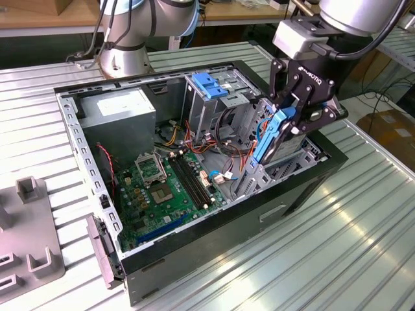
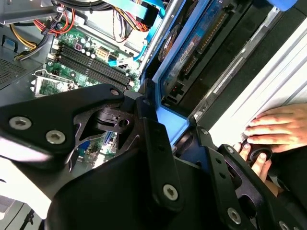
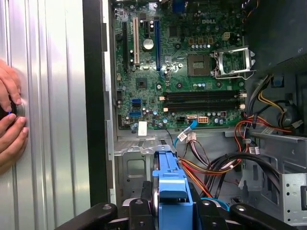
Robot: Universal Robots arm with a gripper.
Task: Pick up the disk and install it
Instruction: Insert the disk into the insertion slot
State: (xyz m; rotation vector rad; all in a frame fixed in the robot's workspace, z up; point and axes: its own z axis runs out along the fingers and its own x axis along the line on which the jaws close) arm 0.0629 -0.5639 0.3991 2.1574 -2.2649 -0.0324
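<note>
The disk (image 1: 269, 139) stands on edge, steeply tilted, with blue rails along its sides. Its lower end is down among the metal bays (image 1: 256, 178) at the exterior view's right end of the open computer case (image 1: 214, 236). My gripper (image 1: 292, 120) is shut on its upper end, one black finger on each side. In the second wrist view the disk's blue rail (image 2: 170, 129) sits between my gripper's (image 2: 175, 134) fingers. In the first wrist view the disk (image 3: 171, 184) is seen end-on above the bay floor, gripped by the gripper (image 3: 172, 206).
Inside the case lie a green motherboard (image 1: 162, 188), a grey power supply box (image 1: 120, 113), a blue latch (image 1: 209, 84) and loose cables (image 3: 230, 163). A person's hand (image 2: 278, 127) rests on the ribbed table beside the case. A grey fixture (image 1: 26, 240) lies at the exterior view's left.
</note>
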